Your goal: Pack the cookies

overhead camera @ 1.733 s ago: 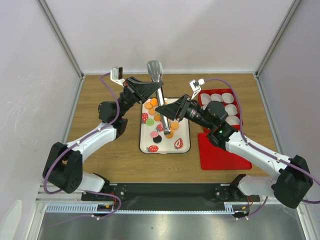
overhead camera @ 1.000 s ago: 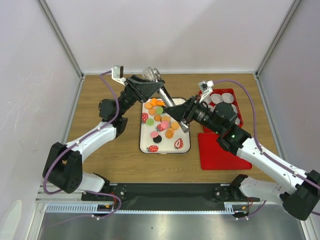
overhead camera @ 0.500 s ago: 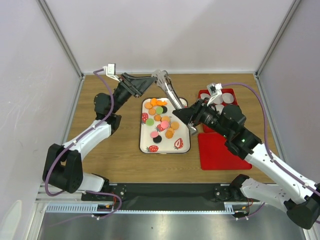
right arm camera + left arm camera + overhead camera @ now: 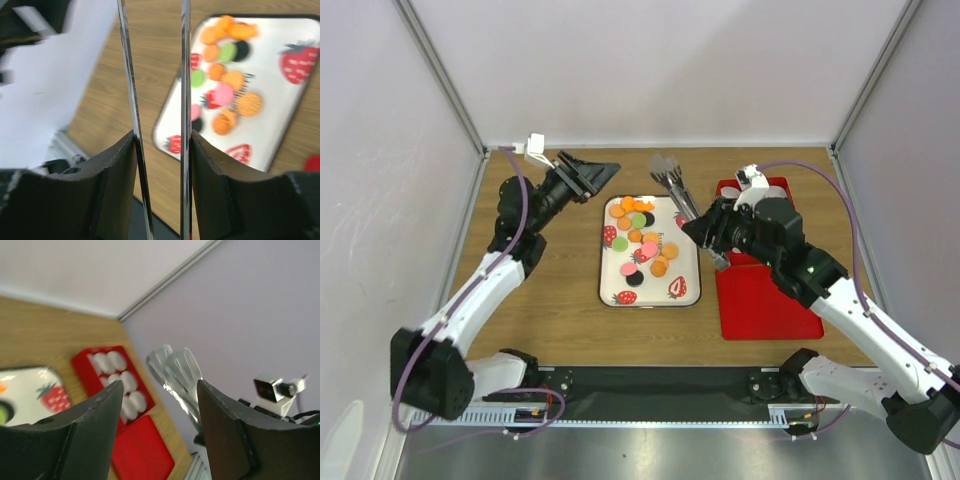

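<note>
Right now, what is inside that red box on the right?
White paper cups in three rows sit in the red box; the view is too blurred to show their insides. From above, the right arm covers most of the box.

Prob. robotics lab cell: plain white panel walls (image 4: 670,70), alu frame posts (image 4: 440,78), wood tabletop (image 4: 560,300), black base rail (image 4: 660,385).

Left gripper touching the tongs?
Apart. The top view shows bare table between the left gripper and the tongs; its jaws stand open.
</note>
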Controlling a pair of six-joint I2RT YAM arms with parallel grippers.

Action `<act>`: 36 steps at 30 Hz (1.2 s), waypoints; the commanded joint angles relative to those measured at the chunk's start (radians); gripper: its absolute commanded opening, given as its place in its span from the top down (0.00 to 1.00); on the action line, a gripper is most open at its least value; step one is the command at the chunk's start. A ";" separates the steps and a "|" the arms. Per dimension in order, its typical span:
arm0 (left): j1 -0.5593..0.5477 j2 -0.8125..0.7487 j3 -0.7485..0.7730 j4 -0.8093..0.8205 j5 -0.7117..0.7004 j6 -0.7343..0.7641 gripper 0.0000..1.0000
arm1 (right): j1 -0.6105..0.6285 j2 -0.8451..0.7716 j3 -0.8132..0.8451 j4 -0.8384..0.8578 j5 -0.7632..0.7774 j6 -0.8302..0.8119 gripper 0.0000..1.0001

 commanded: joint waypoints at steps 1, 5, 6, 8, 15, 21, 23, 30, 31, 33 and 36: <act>-0.061 -0.151 0.084 -0.470 -0.146 0.231 0.33 | -0.002 0.057 0.075 -0.156 0.107 -0.095 0.52; -0.087 -0.300 0.071 -0.707 -0.223 0.383 0.34 | -0.002 0.138 0.082 -0.205 0.149 -0.137 0.53; -0.087 -0.356 0.064 -0.786 -0.254 0.409 0.34 | -0.002 0.155 0.084 -0.213 0.155 -0.146 0.54; -0.089 -0.400 0.054 -0.877 -0.263 0.484 0.34 | 0.001 0.204 0.082 -0.223 0.157 -0.160 0.55; -0.090 -0.545 -0.075 -0.967 -0.246 0.570 0.34 | 0.044 0.298 0.081 -0.272 0.210 -0.197 0.58; -0.092 -0.555 -0.155 -0.939 -0.200 0.595 0.34 | 0.097 0.286 0.058 -0.338 0.233 -0.198 0.57; -0.092 -0.558 -0.173 -0.941 -0.206 0.607 0.34 | 0.113 0.272 0.044 -0.364 0.227 -0.189 0.57; -0.093 -0.605 -0.157 -1.003 -0.191 0.636 0.33 | 0.141 0.218 0.001 -0.430 0.187 -0.174 0.55; -0.093 -0.613 -0.157 -1.006 -0.191 0.641 0.33 | 0.146 0.215 -0.002 -0.436 0.180 -0.172 0.55; -0.092 -0.627 -0.161 -0.999 -0.176 0.642 0.32 | 0.149 0.204 -0.013 -0.441 0.152 -0.166 0.54; -0.093 -0.628 -0.169 -0.994 -0.173 0.645 0.32 | 0.159 0.206 -0.017 -0.449 0.129 -0.158 0.53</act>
